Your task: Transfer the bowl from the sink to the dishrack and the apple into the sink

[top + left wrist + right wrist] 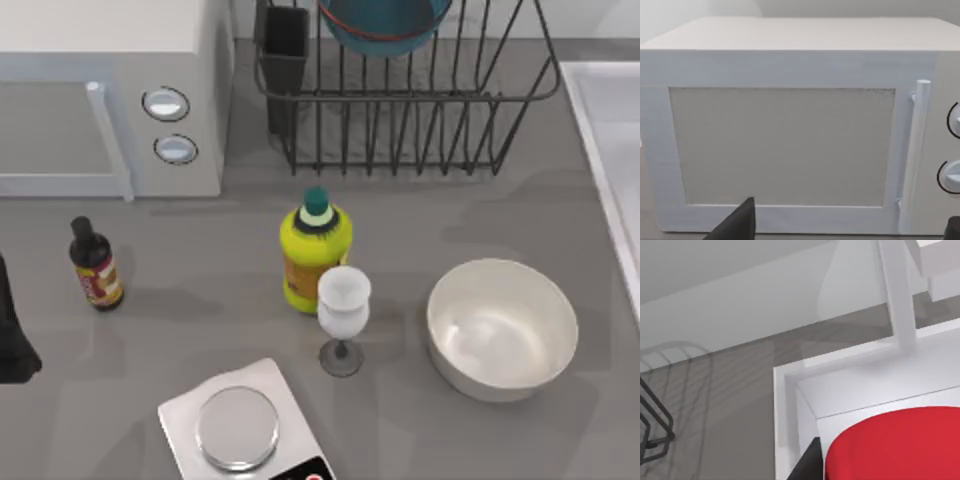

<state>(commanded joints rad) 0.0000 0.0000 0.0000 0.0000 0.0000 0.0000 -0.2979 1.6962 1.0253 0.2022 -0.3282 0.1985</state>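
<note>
**Bowl in the rack, apple over the sink**

The bowl point(383, 25) sits in the dishrack point(420, 110) at the back of the table point(200, 320), leaning among the upright bars, to the right of the black utensil cup point(285, 45).

The sink point(610, 130) lies at the table's right edge. In my right wrist view its pale rim and inner corner point(805, 390) are close below the camera, and the apple point(895, 447) fills the near foreground just in front of them, over the basin. One dark finger point(807, 465) of my right tool lies against the apple's side; I take the tool as clenched on the apple, though I cannot see the second finger. Whether the apple touches the sink floor I cannot tell.

My left arm point(12, 335) is parked at the table's left edge. Its wrist view faces the microwave point(790, 125) door, with the two dark fingertips point(737, 225) of my left tool set well apart, released, gripping nothing.

On the table stand a white bowl point(502, 328), a glass point(343, 315), a yellow bottle point(314, 255) just behind it, a dark bottle point(95, 265) and a scale point(240, 425).
</note>
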